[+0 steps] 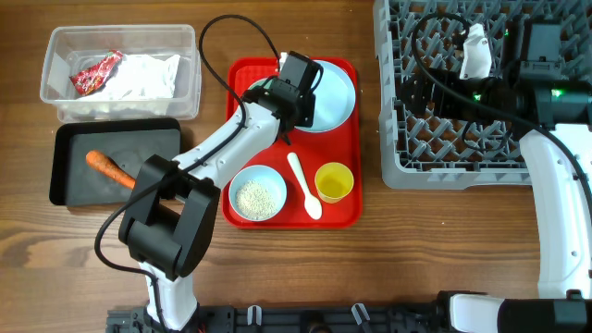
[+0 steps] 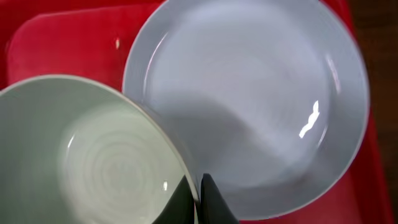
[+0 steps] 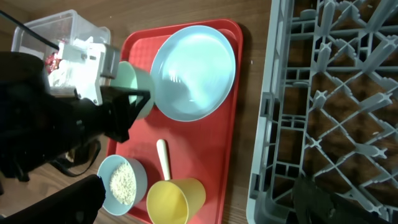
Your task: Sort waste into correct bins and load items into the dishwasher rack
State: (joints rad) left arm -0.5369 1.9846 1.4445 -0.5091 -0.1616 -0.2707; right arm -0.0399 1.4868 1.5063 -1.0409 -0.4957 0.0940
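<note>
Step in hand, as I read it: set the pale-green bowl (image 3: 132,81) down on the red tray (image 1: 344,215). L jaws are clenched on the bowl's thin rim. Seen from overhead, the bowl is at the top-left part of the red tray, held upright, mouth up. It's right beside the light-blue plate (image 1: 338,97) and overlaps the plate's edge in the L wrist view. Can't tell if it's clear of the tray surface. R jaws hang released and empty over the rack, just right of the red tray.

To do it well, imo:
- Lower straight down so the bowl doesn't clip the plate.
- Keep the pinch firm, since a rim hold prob lets a bowl swing.
- Go slow across the tray.
- Set the bowl on the tray, on its base, mouth up.

Along the red tray's bottom edge: light-blue bowl (image 1: 234,190) w/ rice (image 1: 256,197), white spoon (image 1: 303,185), yellow cup (image 1: 334,182). Left of the red tray, on the worktop:
- level w/ its top, a clear tub (image 1: 118,113) w/ napkin (image 1: 143,76) + red wrapper (image 1: 97,72)
- level w/ its middle, a black tray (image 1: 153,153) w/ carrot piece (image 1: 109,167)

Writing: the wrapper has print but it's too small to read. No brand or label legible elsewhere.
</note>
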